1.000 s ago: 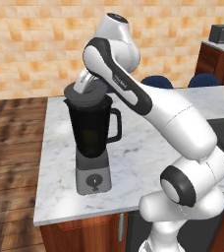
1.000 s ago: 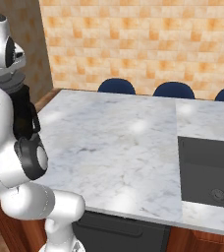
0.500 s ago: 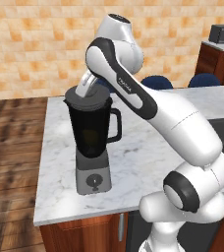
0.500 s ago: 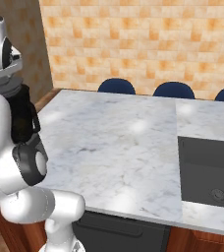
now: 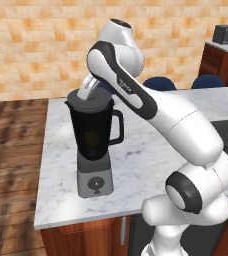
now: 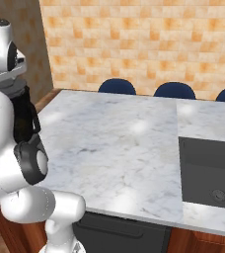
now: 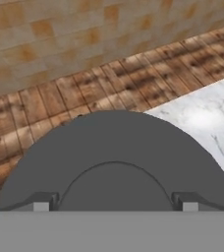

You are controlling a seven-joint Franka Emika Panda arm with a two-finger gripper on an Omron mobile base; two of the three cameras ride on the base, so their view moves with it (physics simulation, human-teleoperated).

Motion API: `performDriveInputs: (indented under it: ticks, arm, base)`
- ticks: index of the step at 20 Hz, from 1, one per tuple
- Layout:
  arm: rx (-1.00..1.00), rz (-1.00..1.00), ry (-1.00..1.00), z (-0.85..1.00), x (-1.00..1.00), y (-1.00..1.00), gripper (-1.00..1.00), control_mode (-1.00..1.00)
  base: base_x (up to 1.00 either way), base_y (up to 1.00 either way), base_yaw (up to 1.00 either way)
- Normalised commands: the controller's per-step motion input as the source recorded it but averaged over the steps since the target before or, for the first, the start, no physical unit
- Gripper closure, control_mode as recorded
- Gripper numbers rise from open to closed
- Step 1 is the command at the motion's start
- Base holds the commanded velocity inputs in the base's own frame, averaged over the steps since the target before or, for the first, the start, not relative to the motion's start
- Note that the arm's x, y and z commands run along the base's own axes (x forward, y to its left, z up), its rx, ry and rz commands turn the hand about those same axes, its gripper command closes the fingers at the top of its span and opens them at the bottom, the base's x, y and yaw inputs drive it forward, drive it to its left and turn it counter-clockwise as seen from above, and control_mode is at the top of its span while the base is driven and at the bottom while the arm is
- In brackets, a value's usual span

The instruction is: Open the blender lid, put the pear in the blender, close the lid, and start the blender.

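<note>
The blender point(image 5: 92, 135) stands near the counter's left edge, a dark smoky jar with its loop handle to the right, on a grey base with a round knob point(image 5: 95, 185). The blender lid point(image 5: 81, 96) lies flat across the jar's rim. From above, my gripper point(image 7: 115, 206) is shut on the lid's raised centre knob point(image 7: 115, 184), one fingertip against each side. The lid's grey disc point(image 7: 114, 142) spreads wide below the hand. A dim yellowish patch point(image 5: 90, 137) shows through the jar wall, too faint to name as the pear. The jar's dark side point(image 6: 21, 111) peeks out behind my arm.
The marble counter point(image 6: 119, 143) stretches right to a dark sink point(image 6: 213, 173). Blue chair backs point(image 6: 117, 86) line its far edge, with a brick wall behind. Wooden floor point(image 5: 11, 150) lies left of the counter's edge. A dark appliance sits on a wooden cabinet point(image 5: 225, 55) at the far right.
The hand has sunk a little onto the jar's top, and the upper arm has swung slightly. The blender has not moved.
</note>
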Motion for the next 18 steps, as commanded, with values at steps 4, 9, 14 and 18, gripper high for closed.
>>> performDriveInputs:
  ticks: [4,9,14,18]
  arm:
    - [0.00,0.00,0.03,-0.09,-0.05,-0.10,1.00,-1.00]
    - [0.00,0.00,0.00,-0.27,0.00,-0.02,1.00,-1.00]
    - [0.00,0.00,0.00,-0.43,0.00,-0.02,-1.00,-1.00]
    - [0.00,0.00,0.00,-0.08,0.00,0.00,-1.00,-1.00]
  base:
    - [0.00,0.00,0.00]
    - [0.00,0.00,0.00]
    - [0.00,0.00,0.00]
    - [0.00,0.00,0.00]
